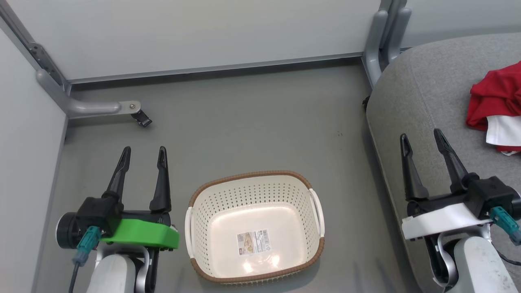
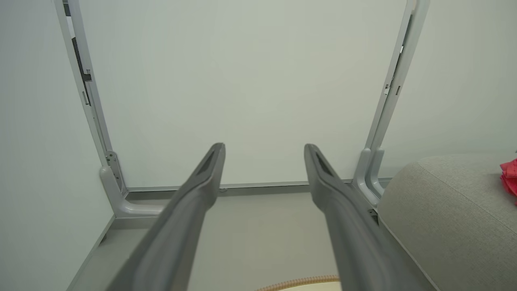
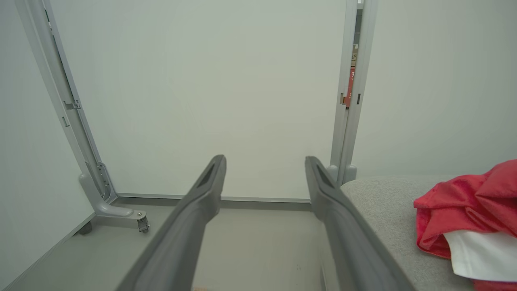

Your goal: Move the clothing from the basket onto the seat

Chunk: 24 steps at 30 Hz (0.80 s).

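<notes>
The cream perforated basket [image 1: 254, 226] with a brown rim stands on the floor between my arms; inside it I see just a label sticker on the bottom. Red clothing [image 1: 494, 106] with a white panel lies bunched on the grey seat [image 1: 427, 85] at the right, also seen as clothing [image 3: 468, 218] on the seat [image 3: 383, 202] and as a red corner of clothing [image 2: 509, 176] on the seat [image 2: 444, 210]. My left gripper [image 1: 144, 154] [image 2: 264, 151] is open, left of the basket. My right gripper [image 1: 421, 138] [image 3: 264, 161] is open over the seat's near edge, left of the clothing.
White partition panels close off the back and left. Their grey feet, one with a caster [image 1: 140, 118], stand on the floor at the back left, and a grey post base [image 1: 380, 44] rises beside the seat's far corner. Grey floor lies beyond the basket.
</notes>
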### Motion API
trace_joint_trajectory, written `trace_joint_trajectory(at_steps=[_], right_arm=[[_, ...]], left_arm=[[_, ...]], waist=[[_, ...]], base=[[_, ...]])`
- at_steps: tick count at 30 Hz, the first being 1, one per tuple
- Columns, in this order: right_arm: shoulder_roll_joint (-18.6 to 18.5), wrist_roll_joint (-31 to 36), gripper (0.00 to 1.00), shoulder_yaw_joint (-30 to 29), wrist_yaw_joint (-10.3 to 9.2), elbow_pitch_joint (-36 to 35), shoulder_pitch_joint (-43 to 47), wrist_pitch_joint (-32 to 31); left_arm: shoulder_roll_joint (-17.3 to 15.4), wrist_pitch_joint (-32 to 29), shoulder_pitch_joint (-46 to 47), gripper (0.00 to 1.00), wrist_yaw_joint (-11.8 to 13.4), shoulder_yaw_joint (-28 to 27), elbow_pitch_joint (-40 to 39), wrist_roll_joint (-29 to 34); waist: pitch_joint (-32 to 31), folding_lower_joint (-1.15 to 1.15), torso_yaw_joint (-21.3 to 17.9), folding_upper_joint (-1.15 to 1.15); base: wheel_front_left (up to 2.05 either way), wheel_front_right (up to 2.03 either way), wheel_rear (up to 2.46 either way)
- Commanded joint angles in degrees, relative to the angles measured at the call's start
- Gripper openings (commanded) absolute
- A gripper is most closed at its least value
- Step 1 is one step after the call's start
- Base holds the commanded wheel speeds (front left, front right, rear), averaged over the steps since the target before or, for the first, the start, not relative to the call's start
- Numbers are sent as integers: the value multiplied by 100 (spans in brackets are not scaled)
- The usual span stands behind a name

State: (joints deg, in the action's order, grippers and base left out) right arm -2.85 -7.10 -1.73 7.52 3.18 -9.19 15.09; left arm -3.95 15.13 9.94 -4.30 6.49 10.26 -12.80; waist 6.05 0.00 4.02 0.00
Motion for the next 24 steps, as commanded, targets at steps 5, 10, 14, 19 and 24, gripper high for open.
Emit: trace_joint_trajectory(at_steps=[5, 10, 14, 19, 24], right_arm=[[-12, -105, 100, 8, -6, -101, 382, 11], [-11, -190, 100, 21, -6, -143, 599, 11], [-12, -213, 100, 31, -6, -187, 714, 11], [-12, -231, 100, 44, -6, -186, 791, 11], [-12, -177, 100, 66, -6, -109, 820, 11]], left_arm=[[49, 2, -192, 100, -34, -145, 36, 161], [72, 2, -269, 100, 31, -194, 44, 277], [88, 2, -293, 100, 86, -215, 37, 344], [99, 2, -357, 100, 152, -236, 51, 314], [104, 2, -411, 100, 182, -215, 57, 283]], waist=[[-121, 0, 46, 0], [-170, 0, 92, 0], [-205, 0, 125, 0], [-259, 0, 165, 0], [-307, 0, 206, 0]], base=[[0, 0, 0], [0, 0, 0], [0, 0, 0], [0, 0, 0], [0, 0, 0]])
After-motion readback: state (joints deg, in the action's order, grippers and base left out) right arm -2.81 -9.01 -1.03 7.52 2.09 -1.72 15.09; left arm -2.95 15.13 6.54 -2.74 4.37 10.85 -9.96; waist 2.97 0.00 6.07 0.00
